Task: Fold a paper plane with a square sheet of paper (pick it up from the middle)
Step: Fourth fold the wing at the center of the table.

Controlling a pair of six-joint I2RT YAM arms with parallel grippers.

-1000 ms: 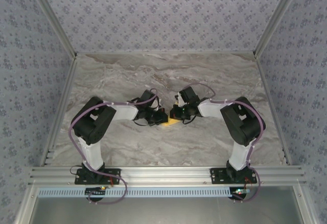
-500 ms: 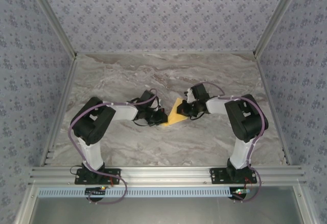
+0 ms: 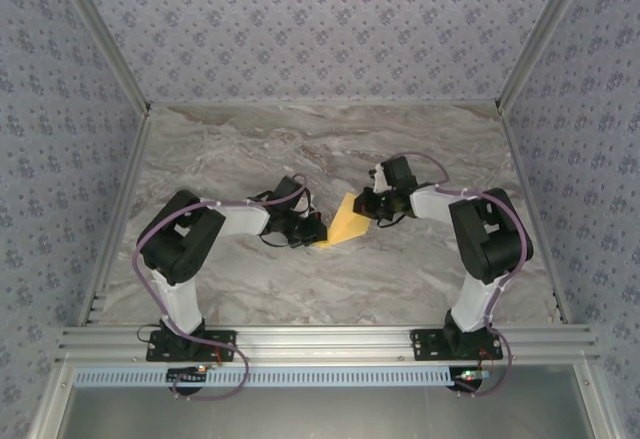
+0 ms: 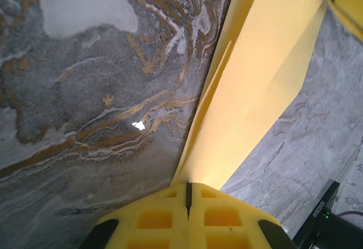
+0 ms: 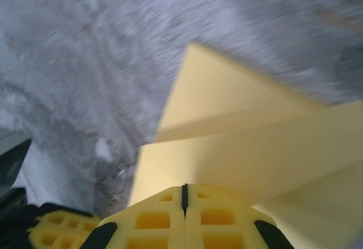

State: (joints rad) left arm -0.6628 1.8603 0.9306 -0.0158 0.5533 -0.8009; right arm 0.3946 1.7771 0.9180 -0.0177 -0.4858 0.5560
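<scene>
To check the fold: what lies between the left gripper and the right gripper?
The folded yellow paper, pinched by left gripper, as the top view shows.

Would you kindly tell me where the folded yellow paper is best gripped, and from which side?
Probably at an end, edge-on along its plane: the folded yellow paper is thin, flat and layered, so only a pinch across its layers bites. The left gripper is shut on the narrow end from the left, while the right gripper moves over the wider end without gripping it.
</scene>
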